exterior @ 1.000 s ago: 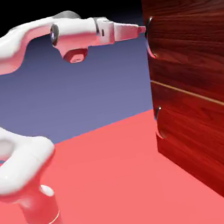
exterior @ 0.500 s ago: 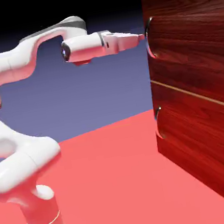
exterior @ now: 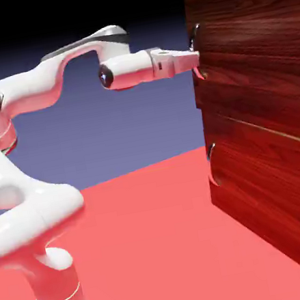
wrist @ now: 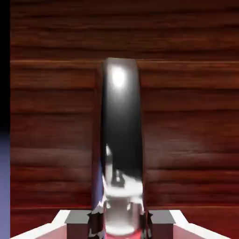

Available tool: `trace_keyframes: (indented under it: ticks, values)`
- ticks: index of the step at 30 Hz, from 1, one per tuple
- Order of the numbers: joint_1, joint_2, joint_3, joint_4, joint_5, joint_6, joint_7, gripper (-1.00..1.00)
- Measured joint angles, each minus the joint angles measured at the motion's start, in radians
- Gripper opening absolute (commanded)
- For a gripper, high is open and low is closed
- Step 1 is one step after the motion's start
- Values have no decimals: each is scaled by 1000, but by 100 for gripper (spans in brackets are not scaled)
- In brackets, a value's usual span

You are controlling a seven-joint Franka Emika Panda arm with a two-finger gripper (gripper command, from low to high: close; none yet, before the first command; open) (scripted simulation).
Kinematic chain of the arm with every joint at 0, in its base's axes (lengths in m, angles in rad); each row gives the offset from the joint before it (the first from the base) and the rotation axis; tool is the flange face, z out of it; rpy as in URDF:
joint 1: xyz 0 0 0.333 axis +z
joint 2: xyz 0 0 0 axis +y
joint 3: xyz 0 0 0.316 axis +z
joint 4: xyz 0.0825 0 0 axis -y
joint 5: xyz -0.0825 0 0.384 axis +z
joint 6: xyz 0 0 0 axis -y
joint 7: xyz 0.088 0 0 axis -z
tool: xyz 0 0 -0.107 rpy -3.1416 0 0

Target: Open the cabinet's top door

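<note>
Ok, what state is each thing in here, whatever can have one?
Top door, slightly ajar, edge jutting past the lower door
Lower door, looks shut
Fingers, closed on the top handle
Top handle, gripped
Lower handle, free
Arm, reaching to the top door

The arm (exterior: pixel 31 90) is bright, nearly blown out; the cabinet (exterior: pixel 256 65) stays dim at its top. In the hand view, a round white glare marks the handle (wrist: pixel 122 121), with jagged reflections lower down.

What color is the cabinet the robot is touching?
The cabinet is dark reddish-brown, with streaky wood lines. It shows best in the exterior view.
</note>
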Motion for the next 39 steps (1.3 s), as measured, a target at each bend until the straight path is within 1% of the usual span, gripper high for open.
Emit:
trace_keyframes:
  ticks: [6, 12, 20, 29, 39]
  values:
    - [217, -39, -177, -213, -49, -154, -44, -100]
    - [425, -110, -388, -419, -176, -315, -53, -100]
    - [598, -234, -678, -615, -424, -518, -27, -100]
    - [650, -334, -1004, -718, -737, -745, 1, -100]
    - [645, -319, -1367, -700, -1071, -1006, -9, -100]
